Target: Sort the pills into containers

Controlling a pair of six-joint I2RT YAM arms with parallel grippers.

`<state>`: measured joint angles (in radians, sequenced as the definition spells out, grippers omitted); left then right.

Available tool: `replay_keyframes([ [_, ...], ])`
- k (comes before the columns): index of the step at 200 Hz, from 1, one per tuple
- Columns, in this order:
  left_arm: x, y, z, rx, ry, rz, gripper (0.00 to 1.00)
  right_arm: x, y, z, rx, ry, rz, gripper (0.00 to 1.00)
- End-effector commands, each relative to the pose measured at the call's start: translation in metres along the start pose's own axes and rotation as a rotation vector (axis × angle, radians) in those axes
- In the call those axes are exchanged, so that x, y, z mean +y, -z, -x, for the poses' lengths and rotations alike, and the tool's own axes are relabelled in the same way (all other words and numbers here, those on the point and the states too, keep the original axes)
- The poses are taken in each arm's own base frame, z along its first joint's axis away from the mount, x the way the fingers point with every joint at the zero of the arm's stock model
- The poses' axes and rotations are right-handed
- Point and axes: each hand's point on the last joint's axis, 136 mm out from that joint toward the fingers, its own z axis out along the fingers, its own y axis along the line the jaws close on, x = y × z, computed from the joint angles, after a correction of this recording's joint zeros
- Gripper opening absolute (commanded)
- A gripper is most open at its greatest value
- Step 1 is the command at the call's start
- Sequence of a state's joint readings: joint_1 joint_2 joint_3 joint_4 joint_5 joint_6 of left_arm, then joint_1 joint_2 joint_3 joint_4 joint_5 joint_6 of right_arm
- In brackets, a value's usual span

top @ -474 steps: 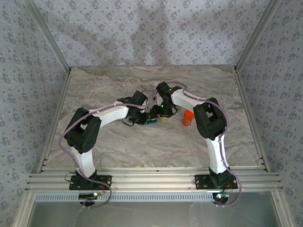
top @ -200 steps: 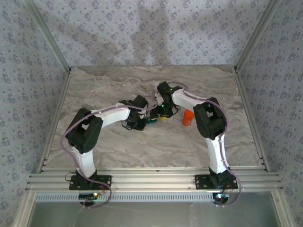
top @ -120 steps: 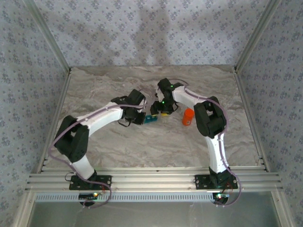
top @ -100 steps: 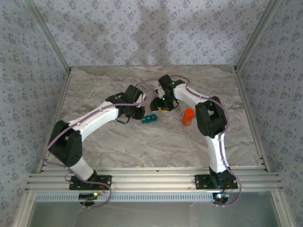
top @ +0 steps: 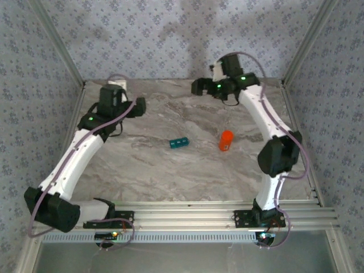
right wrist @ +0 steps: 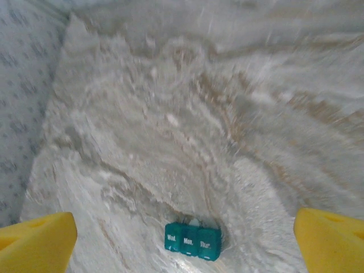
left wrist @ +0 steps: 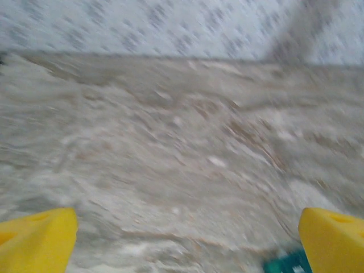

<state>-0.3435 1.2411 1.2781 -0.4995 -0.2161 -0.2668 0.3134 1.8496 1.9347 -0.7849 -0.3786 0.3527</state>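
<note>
Containers: a small teal plastic strip of three joined square containers [top: 179, 143] lies flat near the middle of the grey-veined marble worktop [top: 170, 176], its long side running roughly left to right.
Lids: in the right wrist view the strip [right wrist: 193, 240] shows three lids side by side, all down; each carries a short white printed word, too blurred to read.
Contents: the shut lids hide the inside, so I cannot tell what the compartments hold.
Neighbour: an orange cylindrical plastic pill bottle [top: 226, 140] stands upright to the right of the strip, near it but apart.
Left pincer: the left pincer [top: 139, 106] hangs over the far left of the worktop, well apart from the strip; its yellow fingertips [left wrist: 35, 239] are spread wide, with bare marble between them. A teal corner [left wrist: 286, 264] shows at the bottom edge of its wrist view.
Right pincer: the right pincer [top: 195, 87] hangs near the far wall, well apart from strip and bottle; its yellow fingertips [right wrist: 35, 242] are spread wide and pinch nothing.
</note>
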Motion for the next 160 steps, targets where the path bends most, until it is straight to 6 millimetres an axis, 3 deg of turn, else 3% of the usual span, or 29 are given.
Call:
replay_keyframes([
  [1, 0.039, 0.018, 0.029, -0.169, 0.002, 0.131, 0.99, -0.021, 0.05, 0.018, -0.12, 0.018, -0.083, 1.0],
  [19, 0.057, 0.027, 0.033, -0.275, -0.058, 0.182, 0.99, -0.056, 0.077, 0.022, -0.218, 0.004, -0.191, 1.0],
  [41, 0.075, 0.029, 0.022, -0.333, -0.139, 0.247, 0.99, -0.109, 0.101, 0.015, -0.297, -0.076, -0.313, 1.0],
  [70, 0.102, 0.015, -0.019, -0.239, -0.177, 0.324, 0.99, -0.179, 0.127, 0.0, -0.455, -0.153, -0.457, 1.0],
  [96, 0.115, 0.004, -0.057, -0.275, -0.167, 0.316, 0.99, -0.231, 0.134, -0.038, -0.532, -0.219, -0.583, 1.0],
  [111, 0.121, -0.006, -0.08, -0.268, -0.148, 0.31, 0.99, -0.244, 0.134, -0.053, -0.543, -0.144, -0.646, 1.0],
  [132, 0.124, -0.026, -0.109, -0.253, -0.146, 0.291, 0.99, -0.261, 0.12, -0.083, -0.49, -0.048, -0.715, 1.0],
  [160, 0.128, -0.053, -0.138, -0.219, -0.13, 0.273, 0.99, -0.274, 0.1, -0.108, -0.512, 0.055, -0.747, 1.0],
])
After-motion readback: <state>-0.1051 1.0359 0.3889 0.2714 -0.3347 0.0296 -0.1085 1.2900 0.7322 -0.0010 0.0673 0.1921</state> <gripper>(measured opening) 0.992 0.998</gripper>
